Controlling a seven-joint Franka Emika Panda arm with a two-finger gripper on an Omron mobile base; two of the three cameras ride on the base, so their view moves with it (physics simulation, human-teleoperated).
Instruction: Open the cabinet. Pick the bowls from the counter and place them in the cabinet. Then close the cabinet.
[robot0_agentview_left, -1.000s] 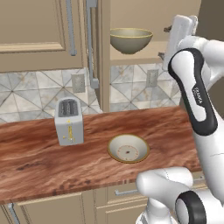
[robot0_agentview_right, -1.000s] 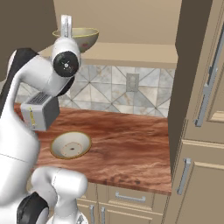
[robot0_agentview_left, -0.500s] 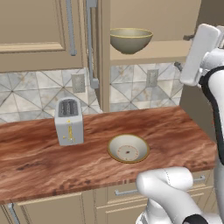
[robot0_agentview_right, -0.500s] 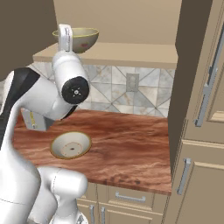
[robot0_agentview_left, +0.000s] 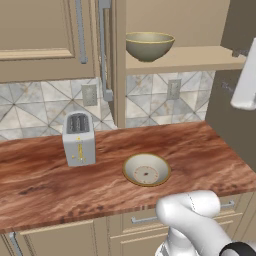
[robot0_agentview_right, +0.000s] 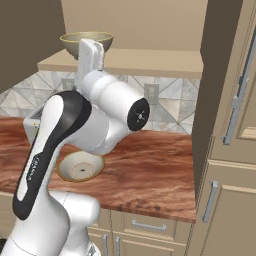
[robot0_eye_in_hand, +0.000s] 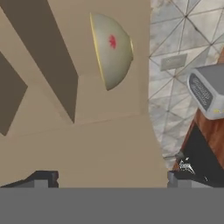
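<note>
Sitting on the shelf of the opened cabinet, the deep bowl is already placed; the shallow bowl is left on the table, in front of and to the right of the toaster. The claw is seen in the hand view with its two tips set wide apart and nothing between them, so it is judged open and empty. It is aimed toward the cabinet interior, with the deep bowl seen ahead and well clear of the tips. In the right base view the hand is raised at shelf height, well back in front of the deep bowl, with the elbow bulked out over the shallow bowl. Step in hand is judged as transit from the shelf down to the second bowl. Risks: the deep bowl could be clipped and dragged off the shelf edge if the hand is swung out sideways rather than pulled straight back; the open door at the right could be struck by the wrist on a wide swing; the toaster could be hit on descent if the approach is taken from the left. The shallow bowl's low rim offers little to pinch, so a slip is likely if the rim is gripped off-centre or too lightly.
</note>
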